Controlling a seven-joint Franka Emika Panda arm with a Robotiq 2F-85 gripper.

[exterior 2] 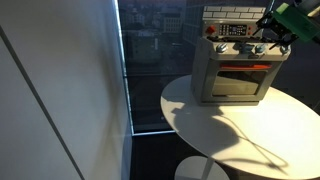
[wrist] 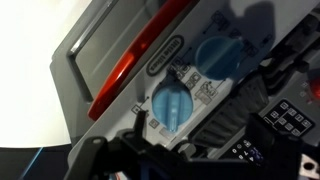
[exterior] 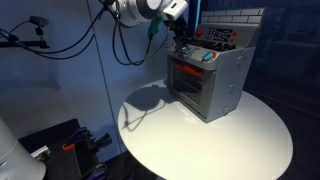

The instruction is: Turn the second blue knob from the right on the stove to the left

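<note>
As the end effector (exterior: 181,40) is held close against the upper front edge of the stove (exterior: 212,78), its jaws are shown spread apart in the second exterior view. Nothing is clearly shown in their grip. Two light-blue knobs are seen at close range in the wrist view. One knob (wrist: 170,106) is placed near the middle of the frame and a second knob (wrist: 218,55) just beside it, both set in the grey control strip alongside the red door handle (wrist: 128,68). Dark parts of the end effector are seen along the lower and right-hand edges of that view, near the knobs; whether a knob is touched cannot be told. The stove is stood upright on the round white surface (exterior: 255,140), with its glass door (exterior 2: 240,78) shut and black burners (exterior 2: 232,30) carried on top. A shadow (exterior 2: 240,135) is cast across the surface in front of the stove, and black cables (exterior: 125,45) are hung from the arm (exterior: 140,10).
</note>
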